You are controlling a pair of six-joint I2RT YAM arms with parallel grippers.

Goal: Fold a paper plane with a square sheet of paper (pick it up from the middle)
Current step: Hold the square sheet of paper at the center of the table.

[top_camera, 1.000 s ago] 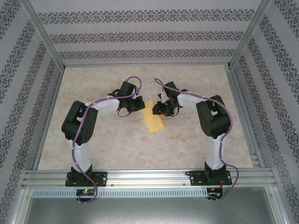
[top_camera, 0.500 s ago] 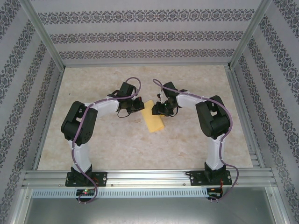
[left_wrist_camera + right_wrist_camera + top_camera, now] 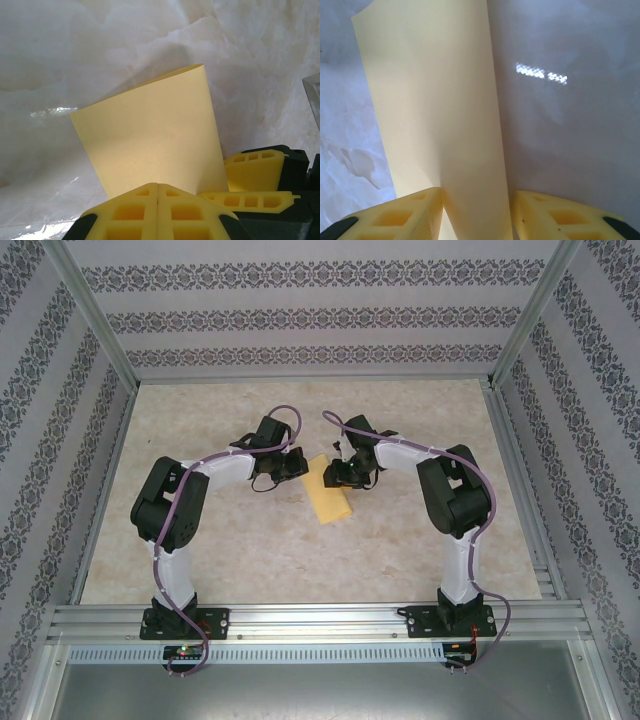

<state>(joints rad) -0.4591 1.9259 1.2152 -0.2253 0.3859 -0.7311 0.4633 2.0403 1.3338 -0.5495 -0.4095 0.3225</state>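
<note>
Yellow sheet [image 3: 330,498] unmoved | R gripper [image 3: 338,472] still in place | jaws maybe wider

My left gripper [image 3: 158,189] covered one edge of the square sheet of paper [image 3: 150,130], so any pinch was hidden. At my right wrist the sheet ran past the picture's top and bottom, and my right gripper's [image 3: 476,195] 2 fingers [image 3: 395,217] were cropped. From above, part of its far end lay under that gripper.

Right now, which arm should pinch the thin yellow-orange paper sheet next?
Right, probably: the right gripper stands open astride the yellow-orange paper sheet, while the left gripper is shut on its edge.
</note>
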